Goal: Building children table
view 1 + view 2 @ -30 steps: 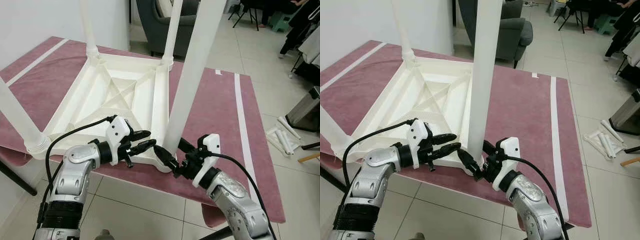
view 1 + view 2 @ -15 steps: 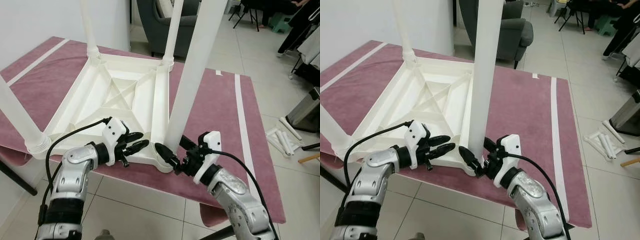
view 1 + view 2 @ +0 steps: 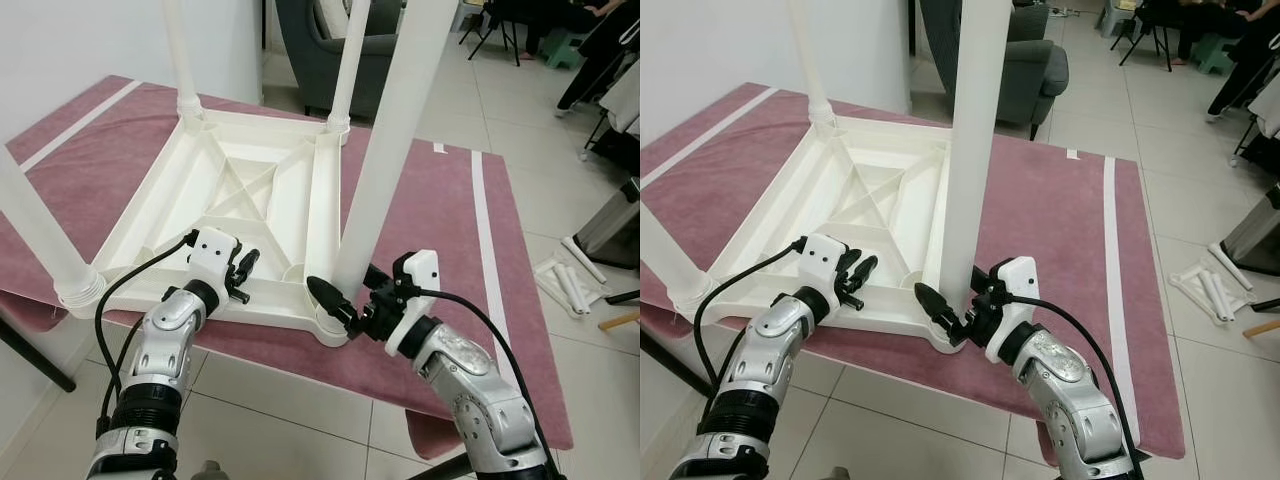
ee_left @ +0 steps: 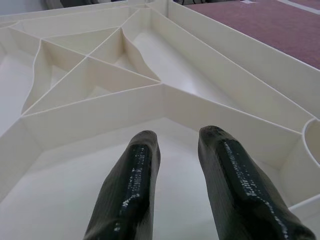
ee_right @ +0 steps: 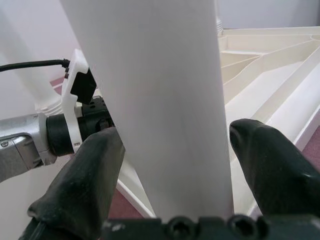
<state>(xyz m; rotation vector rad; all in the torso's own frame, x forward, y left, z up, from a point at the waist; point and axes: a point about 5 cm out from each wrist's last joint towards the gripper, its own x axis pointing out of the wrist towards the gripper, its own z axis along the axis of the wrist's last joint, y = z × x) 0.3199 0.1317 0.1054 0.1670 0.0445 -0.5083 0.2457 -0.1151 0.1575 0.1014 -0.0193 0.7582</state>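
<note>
One table: white tabletop [image 3: 240, 190] lies upside down on a mauve mat [image 3: 430, 220], ribs up, ahead of both grippers.
Leg: near-corner leg [image 3: 385, 150] stands upright in its socket, between the right gripper's fingers.
Right gripper: right gripper [image 3: 340, 300] straddles the leg's base, fingers [image 5: 90, 175] close on either side; true contact cannot be told.
Left gripper: left gripper [image 4: 177, 165] hovers over the ribbed underside, fingers slightly apart, holding nothing.
</note>
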